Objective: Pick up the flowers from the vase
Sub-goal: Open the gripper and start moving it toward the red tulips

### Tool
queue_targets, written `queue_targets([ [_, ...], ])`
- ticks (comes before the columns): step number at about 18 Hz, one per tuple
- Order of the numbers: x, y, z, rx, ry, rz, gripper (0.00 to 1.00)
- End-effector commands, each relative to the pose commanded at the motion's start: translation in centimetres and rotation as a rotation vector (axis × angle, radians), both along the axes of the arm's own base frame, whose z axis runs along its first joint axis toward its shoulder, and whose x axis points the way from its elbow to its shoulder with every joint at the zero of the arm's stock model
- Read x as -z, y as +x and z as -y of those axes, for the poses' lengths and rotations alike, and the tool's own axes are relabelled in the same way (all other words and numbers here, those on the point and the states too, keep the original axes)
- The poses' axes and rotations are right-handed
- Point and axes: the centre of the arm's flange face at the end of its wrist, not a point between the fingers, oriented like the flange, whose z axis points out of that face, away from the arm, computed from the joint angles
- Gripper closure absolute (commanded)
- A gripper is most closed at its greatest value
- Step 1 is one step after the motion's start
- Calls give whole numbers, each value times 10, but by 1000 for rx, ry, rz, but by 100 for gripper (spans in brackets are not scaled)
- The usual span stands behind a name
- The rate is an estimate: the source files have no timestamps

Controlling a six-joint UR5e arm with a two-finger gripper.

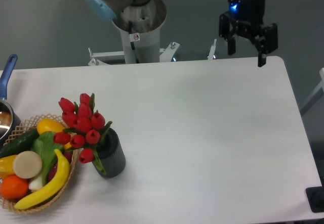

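Observation:
The flowers (81, 125), a bunch of red tulip buds with green leaves, stand in the vase (112, 155), a small dark grey ribbed cylinder at the table's front left. The bunch leans left toward the basket. My gripper (247, 52) hangs high over the table's far right corner, far from the flowers. Its two black fingers are spread apart and hold nothing.
A wicker basket (66, 183) of fruit and vegetables stands just left of the vase. A blue-handled metal pot (6, 107) sits at the left edge. The robot's base column (139, 32) stands behind the table's far edge.

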Motion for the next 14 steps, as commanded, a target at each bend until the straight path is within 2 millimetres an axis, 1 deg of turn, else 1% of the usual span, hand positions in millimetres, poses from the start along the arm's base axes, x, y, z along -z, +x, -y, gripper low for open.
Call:
queue_targets([
  [4, 3, 0, -3, 2, 4, 8, 0],
  [6, 5, 1, -6, -22, 52, 38, 0],
  [8, 18, 2, -9, -107, 97, 96, 0],
  [10, 22, 2, -25, -177, 188, 117, 0],
  [14, 30, 5, -39, -283, 357, 216, 0],
])
